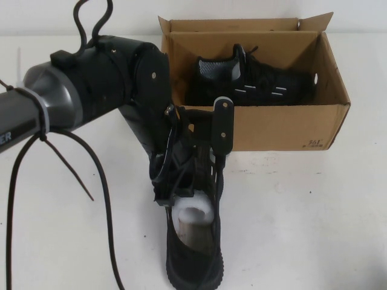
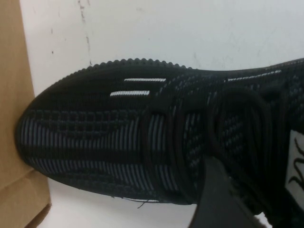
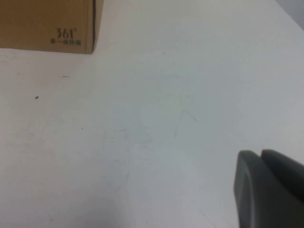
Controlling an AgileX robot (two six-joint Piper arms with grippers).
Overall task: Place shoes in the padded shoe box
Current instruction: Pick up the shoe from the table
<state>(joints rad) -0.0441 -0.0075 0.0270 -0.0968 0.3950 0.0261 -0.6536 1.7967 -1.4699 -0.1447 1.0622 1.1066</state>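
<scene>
The brown cardboard shoe box (image 1: 284,127) stands open at the back of the table, with one black sneaker (image 1: 260,81) lying inside it. The second black sneaker (image 1: 196,254), stuffed with white paper (image 1: 195,212), lies in front of the box with its toe towards it. My left gripper (image 1: 193,157) is down over this shoe's laced front and shut on it. In the left wrist view one finger (image 2: 218,199) presses on the laces, and the toe (image 2: 47,128) nearly touches the box wall (image 2: 14,95). My right gripper (image 3: 261,156) is shut and empty over bare table, out of the high view.
The box's printed corner (image 3: 66,35) shows in the right wrist view, well away from the right gripper. White table (image 1: 302,211) stretches right of the shoe. The left arm's black cables (image 1: 12,199) hang at the left.
</scene>
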